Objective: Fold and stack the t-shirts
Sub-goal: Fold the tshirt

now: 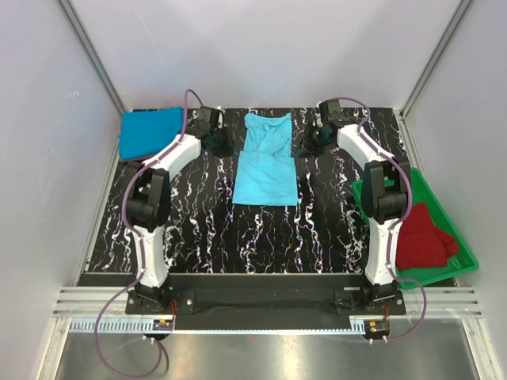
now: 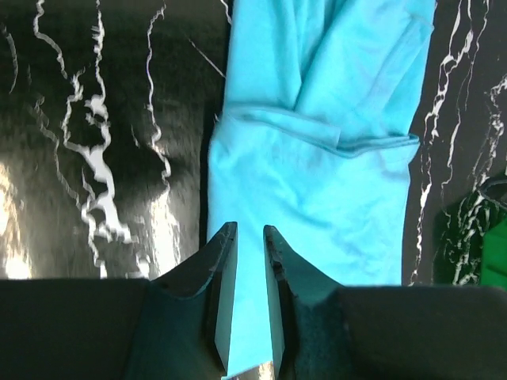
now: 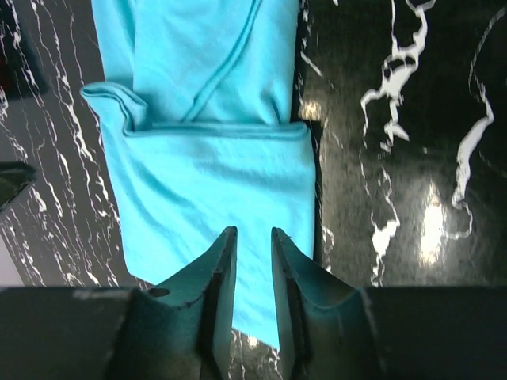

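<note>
Since the turquoise t-shirt (image 1: pixel 265 178) is limp, left gripper (image 2: pixel 249 228) and right gripper (image 3: pixel 253 231), each narrowly parted, should pinch its lower-frame corners.

Half-folded t-shirt (image 1: pixel 265 162) at centre of table (image 1: pixel 198 229), folded t-shirt (image 1: pixel 150 133) at far left corner; third t-shirt (image 1: pixel 424 237) in tray (image 1: pixel 434 192), right

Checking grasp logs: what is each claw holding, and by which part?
Neither holds anything. The left claw and right claw, narrowly parted, sit by the middle of the half-folded turquoise t-shirt.
</note>
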Motion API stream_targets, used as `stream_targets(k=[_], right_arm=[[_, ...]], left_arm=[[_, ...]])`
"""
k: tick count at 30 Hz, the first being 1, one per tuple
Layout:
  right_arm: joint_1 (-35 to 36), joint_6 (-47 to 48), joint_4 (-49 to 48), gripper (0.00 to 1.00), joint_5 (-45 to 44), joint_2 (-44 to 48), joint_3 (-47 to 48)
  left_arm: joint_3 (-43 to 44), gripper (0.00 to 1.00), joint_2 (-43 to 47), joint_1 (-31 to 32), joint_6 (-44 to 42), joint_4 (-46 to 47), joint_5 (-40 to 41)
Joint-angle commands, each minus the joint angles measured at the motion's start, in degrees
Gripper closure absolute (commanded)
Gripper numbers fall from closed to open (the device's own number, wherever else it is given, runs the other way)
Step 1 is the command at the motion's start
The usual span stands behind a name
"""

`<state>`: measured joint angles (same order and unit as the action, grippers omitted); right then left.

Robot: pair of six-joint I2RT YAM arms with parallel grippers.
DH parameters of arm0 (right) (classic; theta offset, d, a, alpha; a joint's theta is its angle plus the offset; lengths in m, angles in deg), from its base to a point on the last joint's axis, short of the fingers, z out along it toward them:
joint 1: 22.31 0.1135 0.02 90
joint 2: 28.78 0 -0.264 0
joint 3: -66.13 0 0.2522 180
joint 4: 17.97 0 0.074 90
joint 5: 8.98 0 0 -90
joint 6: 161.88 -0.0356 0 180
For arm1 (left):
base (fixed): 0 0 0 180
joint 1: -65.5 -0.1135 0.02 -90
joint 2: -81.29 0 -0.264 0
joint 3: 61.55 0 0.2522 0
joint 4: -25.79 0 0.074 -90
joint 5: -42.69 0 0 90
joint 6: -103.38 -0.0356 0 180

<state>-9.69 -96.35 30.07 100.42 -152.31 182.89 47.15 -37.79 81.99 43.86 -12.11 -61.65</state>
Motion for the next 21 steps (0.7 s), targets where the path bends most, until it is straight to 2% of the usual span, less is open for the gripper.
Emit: stream_targets(k=[1, 3, 7, 10, 13, 15, 19, 21], right_arm=[[0.6, -0.3, 0.2, 0.70, -1.4, 5.3, -2.8], [0.6, 0.0, 0.0, 0.73, -1.1, 5.7, -3.9], [0.6, 0.3, -0.4, 0.74, 1.1, 4.7, -4.7], [1.1, -0.5, 0.2, 0.68, 3.1, 5.3, -7.0], [1.3, -3.2, 2.3, 0.64, -1.1, 10.4, -13.5], [1.3, -6.0, 2.3, 0.62, -0.4, 14.5, -19.6], [1.2, -11.1, -0.1, 0.59, 0.6, 21.0, -29.2], [1.4, -15.8, -3.9, 0.57, 0.5, 25.8, -35.0]], left_arm=[[-3.7, 0.76, 6.1, 3.1, 0.0, 1.6, 10.9], [-5.1, 0.76, 7.3, 4.5, -0.2, 2.8, 13.4], [-4.2, 0.76, 5.5, 5.0, -0.2, 4.9, 8.2], [-4.3, 0.76, 4.7, 4.9, 0.1, 2.8, 9.2], [-8.0, 0.75, 8.4, 4.6, -0.1, 0.2, 11.3], [-13.6, 0.74, 12.4, 5.0, -0.2, 0.0, 12.1], [-23.1, 0.57, 22.3, 6.4, -0.1, 0.4, 12.2], [-27.9, 0.54, 24.7, 6.4, 1.1, 2.0, 9.6]])
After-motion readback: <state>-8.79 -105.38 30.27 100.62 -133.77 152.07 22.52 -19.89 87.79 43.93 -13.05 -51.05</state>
